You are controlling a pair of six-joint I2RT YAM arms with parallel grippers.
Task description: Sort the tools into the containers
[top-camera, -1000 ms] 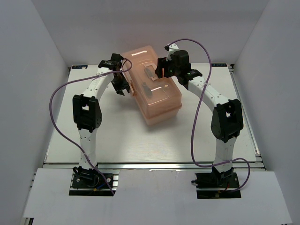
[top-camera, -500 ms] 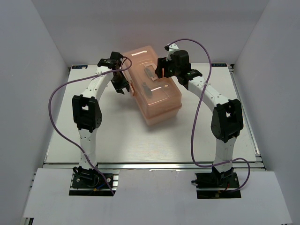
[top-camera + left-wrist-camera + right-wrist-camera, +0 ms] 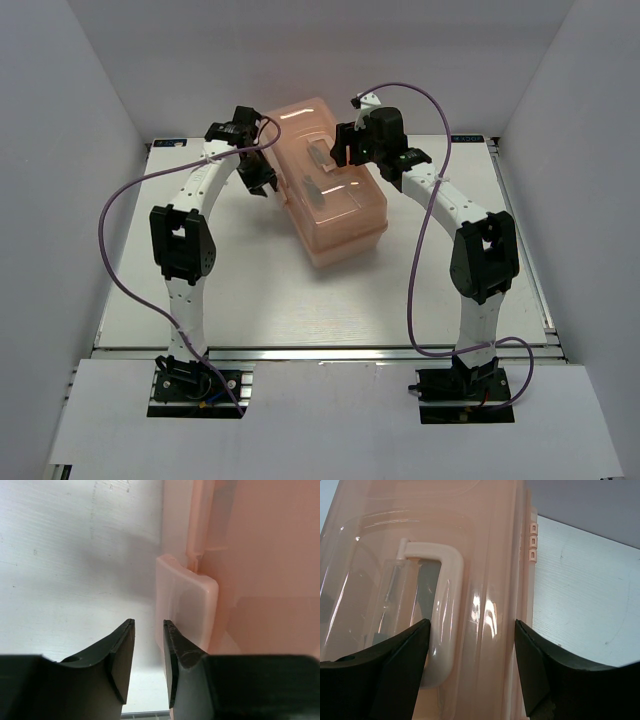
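Toward the far edge of the white tabletop (image 3: 250, 290), midway between its side edges and set askew, sits the large salmon-pink translucent plastic toolbox (image 3: 335, 200) with its lid down. Its shell is glossy and smooth with rounded corners. A cream moulded handle (image 3: 447, 605) lies along the lid, small hinge knuckles (image 3: 532, 542) run along one long edge, and a pale rounded latch tab (image 3: 187, 605) sits on the opposite side. Dim dark shapes (image 3: 425, 592) show through the lid by the handle; whether they are the slim screwdrivers I cannot tell.

I judge the box light for its bulk, stiff at the rims but thin-walled, and slippery on its broad curved faces, so a pinch on the bare lid would likely skid. The better holds look to be the latch tab, pried at its free edge, and the handle or lid rim for lifting. The box may slide on the tabletop unless steadied.

The left gripper (image 3: 148, 625) hangs just beside the latch tab, its jaws parted by a narrow gap and grasping nothing. The right gripper (image 3: 470, 625) is at the lid, its jaws spread wide to either side of the handle and lid ridge, most likely clamped on them.
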